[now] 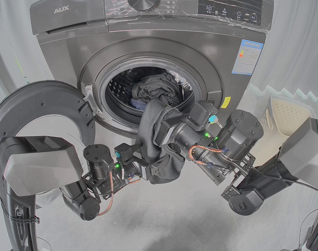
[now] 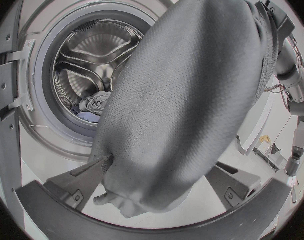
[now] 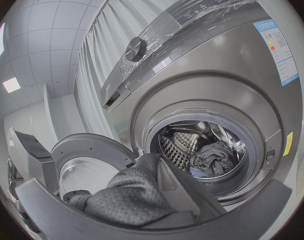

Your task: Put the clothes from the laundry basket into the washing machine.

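Note:
A dark grey garment [image 1: 150,122] hangs in front of the washing machine's [image 1: 166,42] open drum mouth. My right gripper [image 1: 155,128] is shut on its upper part, just below the drum rim; the cloth wraps around the fingers [image 3: 173,187]. My left gripper [image 1: 146,169] is lower, at the garment's bunched bottom end. Its fingers [image 2: 88,170] stand apart, open, with the garment [image 2: 185,94] lying between them. Dark and bluish clothes [image 1: 155,88] lie inside the drum, also seen as the clothes [image 3: 213,159] from the right wrist. The cream laundry basket [image 1: 288,122] stands at the right.
The round machine door [image 1: 44,105] is swung open to the left, close to my left arm. Grey floor lies in front of the machine. Pale curtains hang on both sides.

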### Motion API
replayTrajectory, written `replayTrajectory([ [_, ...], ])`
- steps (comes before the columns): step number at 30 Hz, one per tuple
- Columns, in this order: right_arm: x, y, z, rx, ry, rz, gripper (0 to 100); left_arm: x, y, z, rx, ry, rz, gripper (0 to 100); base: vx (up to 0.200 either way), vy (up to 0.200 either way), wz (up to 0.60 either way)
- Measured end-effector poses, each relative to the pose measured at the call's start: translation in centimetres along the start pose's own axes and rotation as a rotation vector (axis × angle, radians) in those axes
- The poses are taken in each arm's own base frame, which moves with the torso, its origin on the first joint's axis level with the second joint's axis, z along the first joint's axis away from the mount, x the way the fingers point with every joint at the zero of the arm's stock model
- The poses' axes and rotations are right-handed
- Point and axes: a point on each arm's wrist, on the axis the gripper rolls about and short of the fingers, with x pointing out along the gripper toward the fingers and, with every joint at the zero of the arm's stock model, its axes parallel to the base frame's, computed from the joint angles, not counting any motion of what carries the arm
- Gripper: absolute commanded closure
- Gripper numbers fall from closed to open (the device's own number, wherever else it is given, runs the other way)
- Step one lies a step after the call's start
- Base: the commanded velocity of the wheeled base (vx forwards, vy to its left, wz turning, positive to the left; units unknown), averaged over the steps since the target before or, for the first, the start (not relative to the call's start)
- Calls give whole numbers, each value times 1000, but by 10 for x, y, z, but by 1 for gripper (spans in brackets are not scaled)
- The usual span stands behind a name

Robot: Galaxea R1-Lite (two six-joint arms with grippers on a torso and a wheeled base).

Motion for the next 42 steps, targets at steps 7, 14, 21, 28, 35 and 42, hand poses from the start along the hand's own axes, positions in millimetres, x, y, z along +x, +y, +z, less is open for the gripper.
replayTrajectory([
  [7, -6, 4, -3, 7, 24, 8, 100, 14, 7, -1, 2, -35, 11, 0, 0, 0, 0],
  [14, -15, 12, -2, 14, 42, 28, 100, 27, 16, -6, 6, -54, 24, 0, 0, 0, 0],
  [21, -18, 16, 7, 19, 26, 38, 100, 34, 20, -18, 9, -42, 30, 100, 0, 0, 0],
  [28, -20, 17, 11, 23, 19, 43, 100, 44, 22, -17, 2, -76, 31, 100, 0, 0, 0],
  [35, -19, 2, 18, 9, 2, 2, 100, 43, 27, -10, 3, -94, 45, 100, 0, 0, 0],
  [42, -21, -31, 18, -23, 14, -83, 100, 17, 28, 11, 2, -89, 60, 100, 0, 0, 0],
])
